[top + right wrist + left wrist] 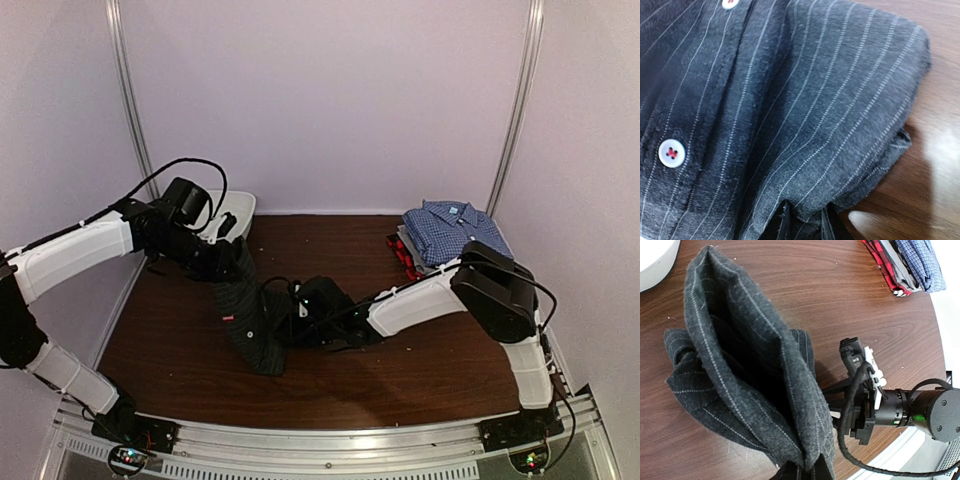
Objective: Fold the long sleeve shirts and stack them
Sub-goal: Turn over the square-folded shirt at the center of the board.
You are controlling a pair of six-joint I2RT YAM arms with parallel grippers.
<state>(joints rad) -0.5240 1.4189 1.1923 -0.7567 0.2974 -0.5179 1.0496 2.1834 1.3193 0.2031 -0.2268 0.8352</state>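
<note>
Left gripper and right gripper both pinching the black pinstriped shirt over the table.
Left jaws pressed together on a bunched upper edge; cloth hangs below them in a long fold, lower end on the wood. Right jaws nipped onto a folded edge lower down, beside the placket with its light buttons. Well beyond the right gripper, off to its right: folded pile, blue checked shirt on top, red-black shirt under it. White tub just behind the left gripper.
</note>
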